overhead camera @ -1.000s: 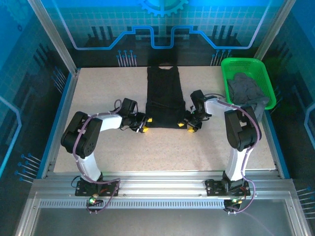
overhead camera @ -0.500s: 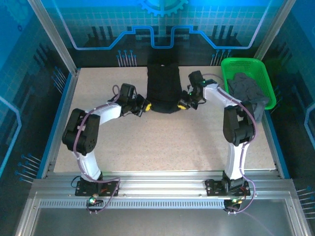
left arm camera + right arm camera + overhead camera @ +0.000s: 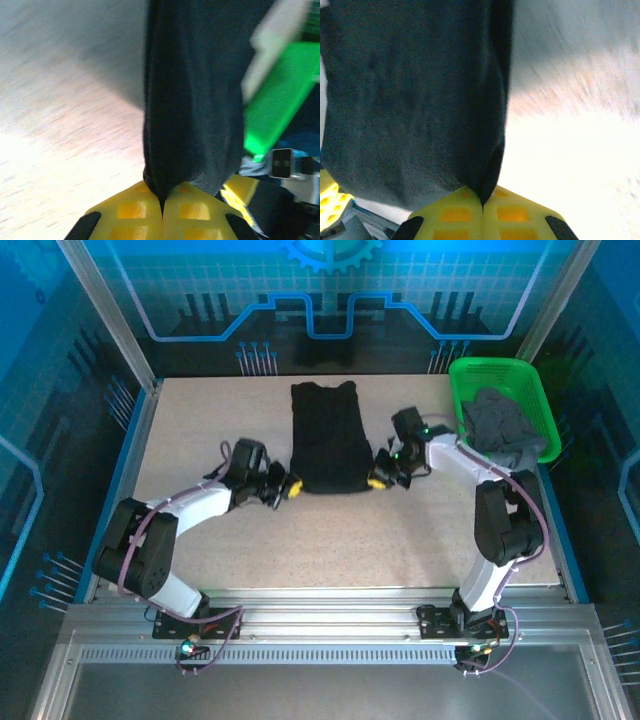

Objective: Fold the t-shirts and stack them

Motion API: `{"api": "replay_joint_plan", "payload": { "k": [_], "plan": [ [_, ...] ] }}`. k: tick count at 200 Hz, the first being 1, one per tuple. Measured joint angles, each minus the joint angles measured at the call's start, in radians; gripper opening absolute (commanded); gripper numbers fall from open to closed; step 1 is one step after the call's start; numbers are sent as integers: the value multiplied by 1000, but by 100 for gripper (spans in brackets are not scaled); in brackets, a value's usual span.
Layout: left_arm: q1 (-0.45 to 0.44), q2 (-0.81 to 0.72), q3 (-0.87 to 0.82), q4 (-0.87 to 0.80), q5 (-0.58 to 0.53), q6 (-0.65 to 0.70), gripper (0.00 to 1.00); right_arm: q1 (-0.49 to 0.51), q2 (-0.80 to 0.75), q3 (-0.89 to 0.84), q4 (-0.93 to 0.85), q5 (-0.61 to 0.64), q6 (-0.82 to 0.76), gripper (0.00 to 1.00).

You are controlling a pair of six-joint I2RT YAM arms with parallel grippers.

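Observation:
The black t-shirt [image 3: 326, 435] lies as a narrow folded strip in the middle of the table, running from back to front. My left gripper [image 3: 291, 485] is shut on its near left corner, and my right gripper [image 3: 377, 479] is shut on its near right corner. In the left wrist view the black t-shirt [image 3: 192, 95] rises out of the closed yellow fingertips [image 3: 137, 215]. In the right wrist view the black t-shirt [image 3: 415, 95] is pinched the same way between the yellow fingertips [image 3: 512, 212]. The grey t-shirt [image 3: 503, 428] lies crumpled in the basket.
The green mesh basket [image 3: 500, 372] stands at the back right corner, close to my right arm. Bare tabletop [image 3: 330, 540] stretches in front of the shirt. Metal frame posts stand at both back corners.
Both grippers carried the shirt's near edge toward the back, then drew it forward again; the shirt now lies flat and about as long as a second ago. The left arm has stretched out lower and further left.

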Motion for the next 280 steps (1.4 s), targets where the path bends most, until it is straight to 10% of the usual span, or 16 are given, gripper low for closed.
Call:
{"api": "replay_joint_plan", "payload": {
  "k": [65, 149, 216, 250, 280],
  "plan": [
    [-143, -239, -269, -98, 34, -24, 0, 138, -236, -314, -31, -6, 11, 0],
    [-143, -639, -88, -351, -54, -57, 0, 189, -415, -25, -239, 52, 80, 0],
    [82, -26, 423, -298, -95, -45, 4, 43, 166, 622, -293, 44, 101, 0],
    [150, 377, 730, -291, -70, 3, 43, -24, 586, 1023, -330, 45, 100, 51],
    [183, 508, 811, -348, -76, 47, 54, -62, 784, 1226, -375, 65, 65, 59]
  ]
}}
